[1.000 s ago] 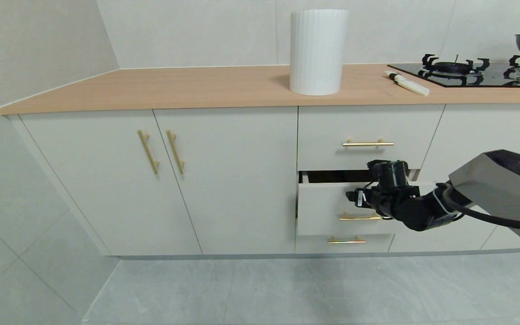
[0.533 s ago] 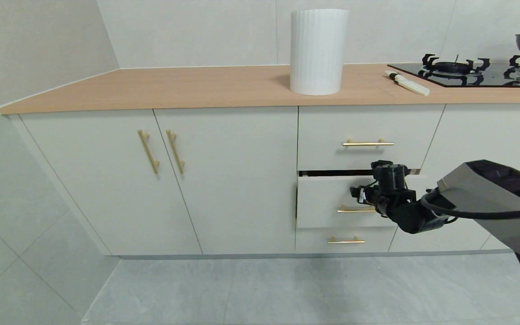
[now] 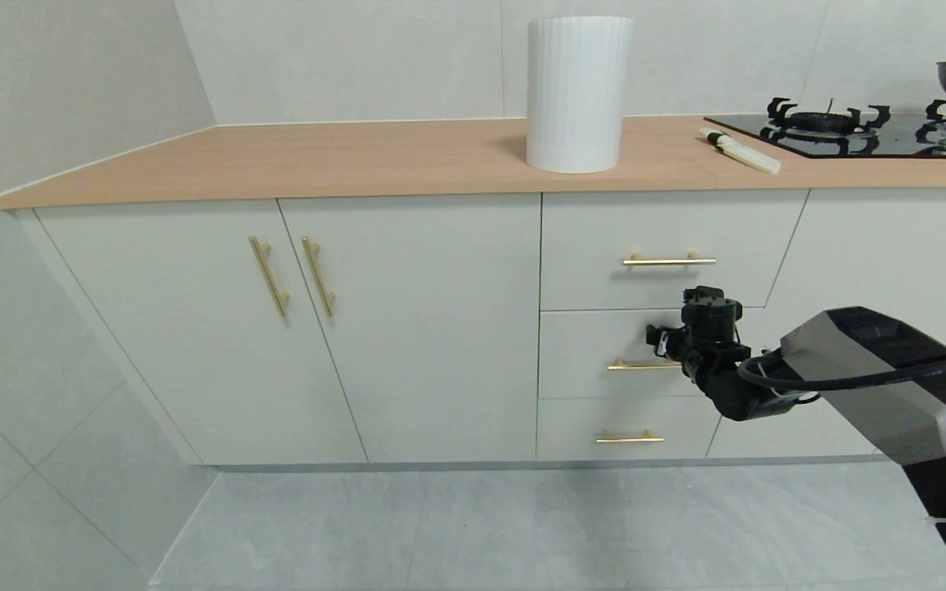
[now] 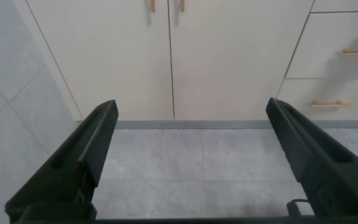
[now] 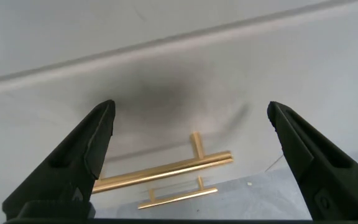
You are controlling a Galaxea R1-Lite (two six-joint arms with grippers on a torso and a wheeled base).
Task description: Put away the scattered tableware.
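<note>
By the handle (image 5: 166, 171) of the middle drawer (image 3: 596, 349) our right hand (image 5: 190, 124) hangs spread. Our left hand (image 4: 191, 124) gapes above the floor (image 4: 191, 168).

No text, label, number or sign could be read anywhere. The drawer fronts (image 3: 662, 283), the white ribbed canister (image 3: 578, 94) and the wooden countertop (image 3: 358, 160) were all plain, and nothing legible was printed on the cooktop (image 3: 851, 135) either.
</note>
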